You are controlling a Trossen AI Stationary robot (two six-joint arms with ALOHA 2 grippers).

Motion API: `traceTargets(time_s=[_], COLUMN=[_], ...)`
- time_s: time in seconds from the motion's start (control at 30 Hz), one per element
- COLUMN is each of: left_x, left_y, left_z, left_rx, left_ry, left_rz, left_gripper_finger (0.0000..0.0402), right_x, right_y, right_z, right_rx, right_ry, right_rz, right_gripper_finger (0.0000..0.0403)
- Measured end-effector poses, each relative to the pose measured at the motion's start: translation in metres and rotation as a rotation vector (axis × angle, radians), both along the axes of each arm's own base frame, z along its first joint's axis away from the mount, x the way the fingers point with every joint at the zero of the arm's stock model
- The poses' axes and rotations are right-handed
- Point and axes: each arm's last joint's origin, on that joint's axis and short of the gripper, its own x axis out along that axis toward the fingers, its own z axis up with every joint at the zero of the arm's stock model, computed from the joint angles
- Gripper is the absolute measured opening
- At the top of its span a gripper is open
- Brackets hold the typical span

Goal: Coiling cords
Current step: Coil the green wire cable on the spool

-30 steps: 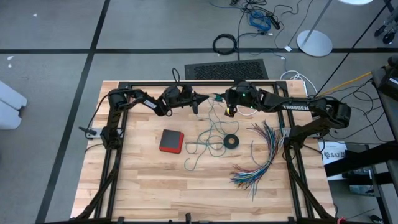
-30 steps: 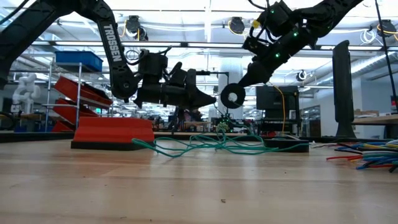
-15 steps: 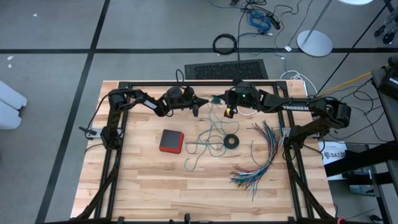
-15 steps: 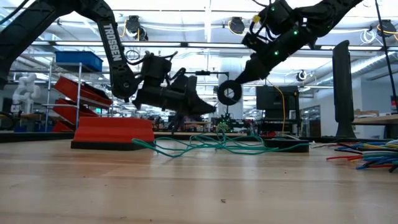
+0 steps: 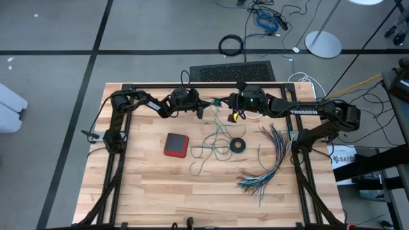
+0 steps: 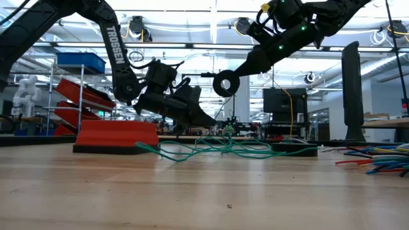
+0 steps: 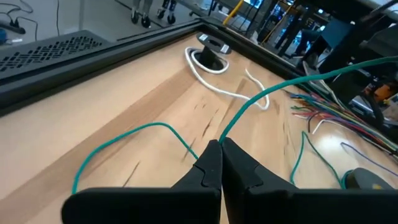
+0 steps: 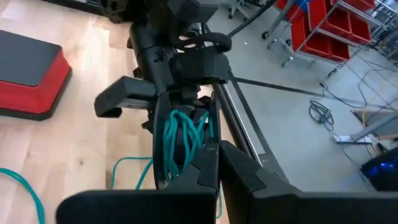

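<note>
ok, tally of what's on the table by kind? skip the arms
Cords: 2, the teal-green cord and the white cord
Bundle of multicoloured wires: 1
Red block with black top: 1
Black tape ring: 1
Black spool: 1
Total: 6

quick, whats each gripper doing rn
Left gripper: shut on the thin teal-green cord.
Right gripper: shut; teal-green loops sit at its fingertips, a grip cannot be told.
</note>
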Motion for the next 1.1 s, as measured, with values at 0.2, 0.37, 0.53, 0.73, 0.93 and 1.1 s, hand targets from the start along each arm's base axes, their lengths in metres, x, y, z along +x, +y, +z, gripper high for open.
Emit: traceTargets(time_s=[0.2, 0.37, 0.53, 0.73, 0.93, 1.1], left_x=[0.000, -0.001, -0.001, 0.001, 0.005, 0.012], left_y=[0.000, 0.002, 0.002, 0.001, -0.005, -0.019], left_z=[0.000, 0.001, 0.002, 0.009, 0.018, 0.028], left_rx=[0.002, 0.004, -0.002, -0.034, -0.083, -0.087], left_ry=[-0.003, -0.008, -0.017, -0.096, -0.194, -0.280], left_rz=[-0.004, 0.001, -0.005, -0.058, -0.146, -0.204], left_gripper_finger=[0.0000, 0.0000, 0.0000, 0.0000, 0.0000, 0.0000], right_x=[-0.005, -0.009, -0.011, -0.013, -0.015, -0.015], right_y=[-0.001, -0.004, -0.003, -0.004, -0.005, -0.005], right_z=[-0.008, -0.014, -0.016, -0.018, -0.018, -0.018], right_rx=[-0.047, -0.057, -0.082, -0.134, -0.175, -0.177], right_ry=[0.121, 0.205, 0.257, 0.316, 0.353, 0.348], right_rz=[-0.077, -0.108, -0.103, -0.144, -0.199, -0.200], right_gripper_finger=[0.0000, 0.0000, 0.0000, 0.0000, 0.0000, 0.0000])
